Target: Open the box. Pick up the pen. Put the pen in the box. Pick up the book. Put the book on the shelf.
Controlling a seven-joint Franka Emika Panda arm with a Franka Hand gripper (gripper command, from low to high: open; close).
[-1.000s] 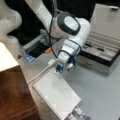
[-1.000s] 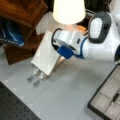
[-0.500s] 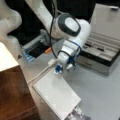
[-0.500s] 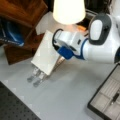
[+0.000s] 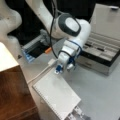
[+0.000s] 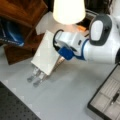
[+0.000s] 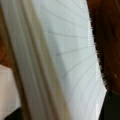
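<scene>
Tool [image 5: 63,69] at the upper edge of the white book [image 5: 56,96], gripper open, box [image 5: 100,53] open with pen [image 5: 96,47] inside, shelf [image 5: 11,87] beside book

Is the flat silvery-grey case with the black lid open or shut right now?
Open. In a front view the flat silvery-grey case has its lid raised behind it, its divided interior exposed, and a slim black pen lying inside.

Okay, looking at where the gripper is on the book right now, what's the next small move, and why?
Probably a slight move down. The gripper sits at the upper edge of the book, which leans on a metal stand beside the shelf. The box is open with the pen inside, so only the book is left.
</scene>
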